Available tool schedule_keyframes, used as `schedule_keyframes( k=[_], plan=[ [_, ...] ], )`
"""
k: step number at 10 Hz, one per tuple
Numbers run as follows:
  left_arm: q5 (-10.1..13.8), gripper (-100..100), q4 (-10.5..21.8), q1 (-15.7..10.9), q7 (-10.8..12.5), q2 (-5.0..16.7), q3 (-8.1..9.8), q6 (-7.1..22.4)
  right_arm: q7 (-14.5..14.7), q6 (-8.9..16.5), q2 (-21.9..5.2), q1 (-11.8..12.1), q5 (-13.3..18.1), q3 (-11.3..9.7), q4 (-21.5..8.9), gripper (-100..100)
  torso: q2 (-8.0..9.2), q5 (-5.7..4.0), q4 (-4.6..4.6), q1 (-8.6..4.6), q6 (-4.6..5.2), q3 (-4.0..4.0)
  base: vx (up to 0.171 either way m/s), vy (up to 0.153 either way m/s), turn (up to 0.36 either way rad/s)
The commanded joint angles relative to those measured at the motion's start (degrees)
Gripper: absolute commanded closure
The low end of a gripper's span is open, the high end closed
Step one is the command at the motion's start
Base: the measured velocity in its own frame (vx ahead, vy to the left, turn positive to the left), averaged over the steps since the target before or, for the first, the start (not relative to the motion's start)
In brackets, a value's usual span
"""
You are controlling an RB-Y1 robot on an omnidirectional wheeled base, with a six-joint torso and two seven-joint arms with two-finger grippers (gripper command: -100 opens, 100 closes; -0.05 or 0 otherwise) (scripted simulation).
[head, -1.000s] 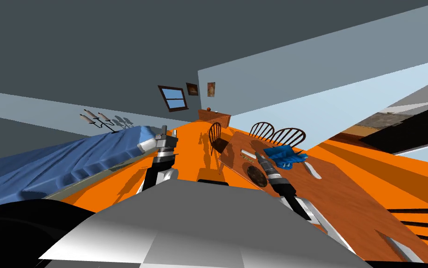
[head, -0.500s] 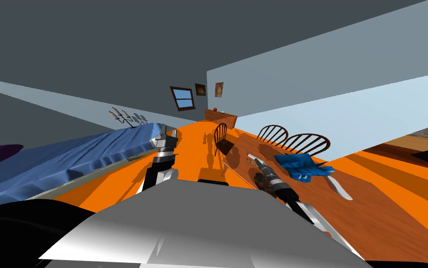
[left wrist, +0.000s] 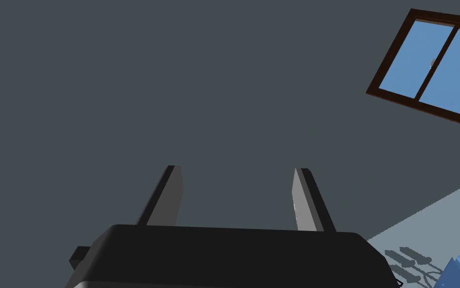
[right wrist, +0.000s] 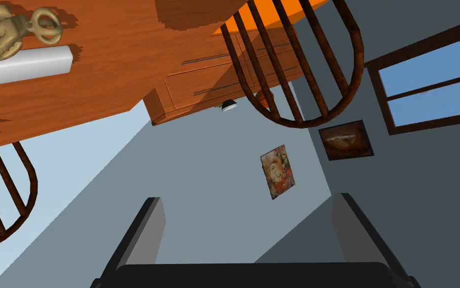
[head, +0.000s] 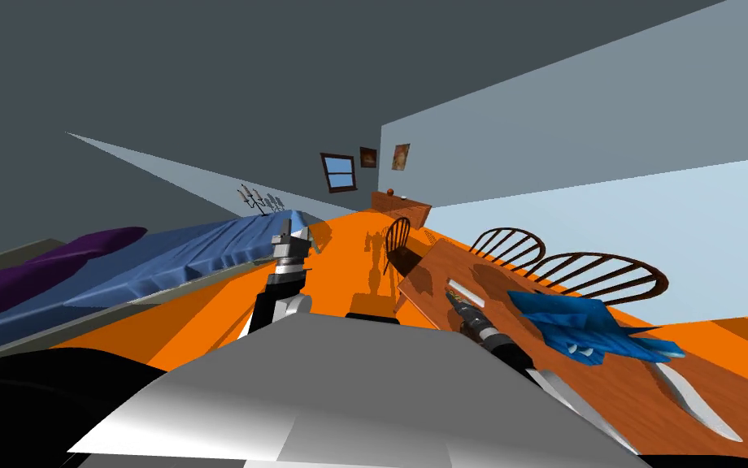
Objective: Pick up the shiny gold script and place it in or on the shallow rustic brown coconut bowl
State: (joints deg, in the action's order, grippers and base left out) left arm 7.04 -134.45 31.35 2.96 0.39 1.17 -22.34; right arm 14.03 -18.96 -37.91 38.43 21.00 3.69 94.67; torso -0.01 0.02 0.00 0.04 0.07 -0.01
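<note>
A gold, ornate script (right wrist: 16,30) lies on the wooden table (right wrist: 104,65), resting against a white bar (right wrist: 24,65). In the right wrist view it sits well off to one side of my right gripper (right wrist: 249,225), beyond the fingertips. That gripper is open with nothing between its fingers. In the head view my right gripper (head: 450,295) hovers low over the far end of the table (head: 527,366), close to the white bar (head: 466,291). My left gripper (head: 295,231) is raised over the orange floor beside the blue bed, and my left gripper (left wrist: 236,195) is open and empty.
A crumpled blue cloth (head: 588,329) and a white blade-like piece (head: 693,398) lie on the table to the right. Dark spindle-back chairs (head: 576,272) line its far side, and another chair (head: 397,236) stands at its end. A blue-covered bed (head: 193,252) runs along the left. Orange floor (head: 348,268) lies between.
My view has swung, so the table and blue cloth now sit further right and nearer. The dark round bowl beside my right arm has slipped behind it. Both grippers stay open.
</note>
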Motion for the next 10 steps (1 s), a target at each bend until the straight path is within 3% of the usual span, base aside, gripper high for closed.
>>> schedule_keyframes(
  k=[1,6,8,9,10],
  plan=[
    [0.0,0,0.0,0.0,0.0,0.0,0.0,0.0,0.0,-0.3,-0.4,-0.7,0.3,-0.3,-2.9,-100,0.0,0.0,0.0,0.0,0.0,0.0,0.014,0.001,-0.03],
    [0.0,0,0.0,0.0,0.0,0.0,0.0,0.0,0.5,-1.7,-5.5,0.0,5.3,-4.6,-11.6,-100,0.04,-0.01,0.01,-0.04,0.0,0.02,0.015,-0.001,0.272],
    [0.0,0,0.0,0.0,0.0,0.0,0.0,0.0,0.5,-1.7,-5.5,0.0,5.3,-4.6,-13.2,-100,0.03,-0.02,0.01,-0.07,0.01,0.02,0.011,-0.013,0.064],
    [0.0,0,0.0,0.0,0.0,0.0,0.01,0.0,0.5,-2.2,-7.2,0.2,7.0,-6.1,-15.4,-100,0.08,-0.01,0.02,-0.04,0.04,0.04,0.01,-0.005,0.311],
    [0.0,0,0.0,0.0,0.0,0.0,0.0,0.0,0.5,-2.2,-7.2,0.2,7.0,-6.1,-16.6,-100,0.07,0.0,0.02,-0.04,-0.05,0.04,0.01,-0.018,0.199]
  ],
)
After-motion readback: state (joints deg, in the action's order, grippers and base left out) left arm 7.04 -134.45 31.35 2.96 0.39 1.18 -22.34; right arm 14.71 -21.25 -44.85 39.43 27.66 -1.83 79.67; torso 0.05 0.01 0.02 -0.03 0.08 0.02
